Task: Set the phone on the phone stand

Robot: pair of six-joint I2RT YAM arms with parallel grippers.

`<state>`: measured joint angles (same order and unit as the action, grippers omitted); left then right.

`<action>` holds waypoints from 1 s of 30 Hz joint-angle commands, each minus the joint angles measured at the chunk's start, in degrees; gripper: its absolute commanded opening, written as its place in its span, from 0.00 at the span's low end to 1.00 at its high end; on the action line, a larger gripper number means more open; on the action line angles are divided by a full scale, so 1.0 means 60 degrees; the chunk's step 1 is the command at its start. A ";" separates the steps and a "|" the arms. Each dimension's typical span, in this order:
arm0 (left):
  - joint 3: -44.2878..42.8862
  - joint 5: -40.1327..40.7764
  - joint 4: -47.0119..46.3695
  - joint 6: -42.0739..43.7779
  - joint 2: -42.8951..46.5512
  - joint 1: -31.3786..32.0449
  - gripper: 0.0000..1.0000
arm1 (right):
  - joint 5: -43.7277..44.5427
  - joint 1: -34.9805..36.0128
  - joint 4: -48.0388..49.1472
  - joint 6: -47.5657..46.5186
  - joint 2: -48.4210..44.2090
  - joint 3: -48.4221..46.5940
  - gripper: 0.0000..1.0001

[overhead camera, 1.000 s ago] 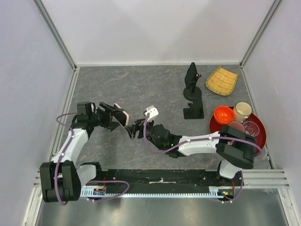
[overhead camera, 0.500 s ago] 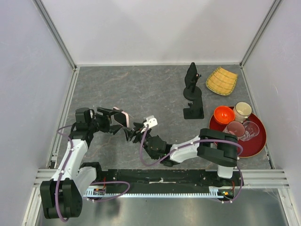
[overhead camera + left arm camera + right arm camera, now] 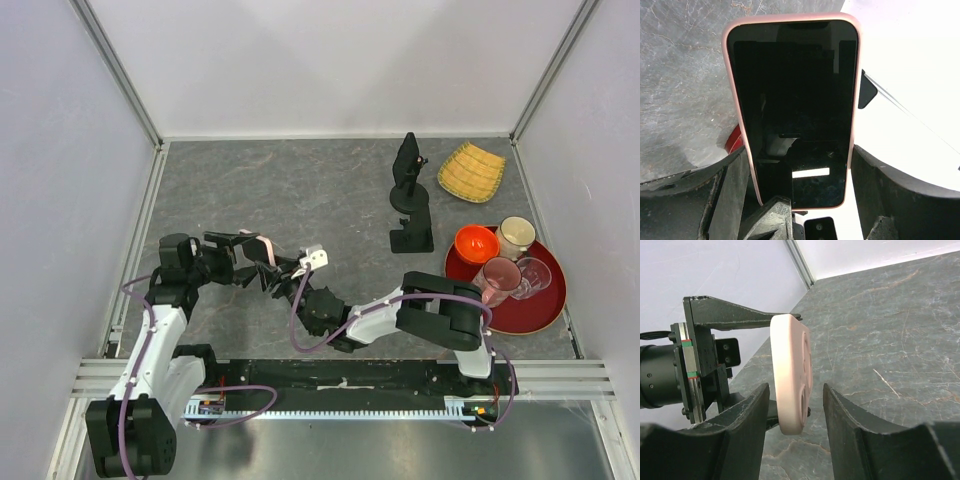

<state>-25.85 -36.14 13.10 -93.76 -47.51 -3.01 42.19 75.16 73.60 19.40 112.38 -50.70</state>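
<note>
A phone [image 3: 792, 110] in a pink case is pictured clamped by its long edges in the left gripper [image 3: 799, 172]. It is held above the grey bench [image 3: 300, 180], with its dark screen turned towards that gripper's camera. The phone's free end is flanked by the jaws of the right gripper [image 3: 792, 405], which is set opposite the left one. A sliver of space is visible on either side of the case, so this gripper is spread, with nothing grasped. The black phone stand [image 3: 410, 200] is seen unoccupied, well apart from both grippers, beyond them and to their right. A red tray [image 3: 545, 305] carrying an orange bowl [image 3: 476, 243] is placed further right, beside the stand.
</note>
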 commanded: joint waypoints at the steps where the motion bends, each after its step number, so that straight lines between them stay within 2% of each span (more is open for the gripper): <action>1: -0.0233 -0.0305 -0.0588 -0.0575 0.0315 0.0047 0.02 | 0.0233 0.0043 0.0755 -0.0141 0.0255 -0.0486 0.51; 3: -0.0248 -0.0290 -0.0485 -0.0575 0.0388 0.0047 0.02 | 0.0233 0.0057 0.0770 -0.0273 0.0342 -0.0617 0.47; 4: -0.0234 -0.0276 -0.0485 -0.0575 0.0388 0.0061 0.02 | 0.0277 0.0057 0.0755 -0.0390 0.0357 -0.0647 0.38; 5: -0.0248 -0.0290 -0.0470 -0.0575 0.0403 0.0076 0.02 | 0.0364 0.0057 0.0741 -0.0420 0.0386 -0.0705 0.33; 6: -0.0263 -0.0319 -0.0441 -0.0575 0.0432 0.0076 0.02 | 0.0437 0.0057 0.0741 -0.0450 0.0372 -0.0691 0.22; 9: -0.0190 -0.0392 -0.0470 -0.0575 0.0534 0.0076 0.02 | 0.0672 0.0057 0.0668 -0.0771 0.0227 -0.0677 0.00; 10: -0.0146 -0.0494 -0.0586 -0.0575 0.0549 0.0076 0.06 | 0.0832 0.0043 0.0479 -0.0787 0.0153 -0.0633 0.00; 11: -0.0087 -0.0582 -0.0805 -0.0561 0.0564 0.0091 0.16 | 0.0964 0.0028 0.0477 -0.1019 0.0065 -0.0502 0.00; 12: -0.0043 -0.0743 -0.1068 -0.0488 0.0579 0.0091 0.31 | 0.1111 -0.0001 0.0477 -0.1224 -0.0153 -0.0399 0.00; 13: -0.0086 -0.0860 -0.1085 -0.0342 0.0579 0.0076 0.58 | 0.1286 -0.0016 0.0317 -0.1342 -0.0315 -0.0297 0.00; 15: -0.0392 -0.1152 -0.0954 0.0476 0.0521 0.0076 0.86 | 0.1346 -0.0292 0.0039 -0.1402 -0.1116 0.0288 0.00; 16: -0.0511 -0.1299 -0.0852 0.0813 0.0433 0.0091 0.93 | 0.1419 -0.0396 -0.0601 -0.1344 -0.1485 0.0508 0.00; 18: -0.0832 -0.1810 -0.0676 0.1970 0.0301 0.0076 0.94 | 0.1230 -0.0877 -0.1394 -0.1242 -0.2744 0.1153 0.00; 21: -0.1096 -0.2484 -0.0806 0.3303 -0.0021 0.0076 0.95 | 0.0106 -0.1988 -0.4537 -0.0716 -0.4618 0.1302 0.00; 22: -0.1156 -0.2618 -0.0894 0.3829 -0.0094 0.0076 0.95 | -0.0232 -0.2284 -0.6099 -0.0801 -0.5058 0.1272 0.00; 24: -0.1331 -0.2969 -0.1157 0.4300 -0.0314 0.0076 0.95 | -0.0921 -0.3087 -0.7659 -0.1005 -0.6406 0.1155 0.00; 25: -0.1434 -0.3029 -0.1303 0.4883 -0.0387 0.0091 0.95 | -0.1200 -0.3353 -0.9408 -0.1166 -0.6860 0.1024 0.00; 27: -0.1987 -0.3204 -0.1247 0.5603 -0.0694 0.0076 0.95 | -0.1407 -0.4200 -1.1495 -0.1124 -0.7755 0.0161 0.00; 28: -0.2252 -0.3220 -0.1101 0.6462 -0.0855 0.0091 0.95 | -0.1625 -0.4467 -1.2999 -0.1182 -0.8048 -0.0030 0.00; 30: -0.3084 -0.3118 -0.0458 0.7360 -0.1264 0.0091 0.95 | -0.1948 -0.5371 -1.4472 -0.1139 -0.8635 -0.0747 0.00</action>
<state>-35.09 -51.05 9.28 -67.13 -51.92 -2.44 37.21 49.43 14.00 12.67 66.78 -46.96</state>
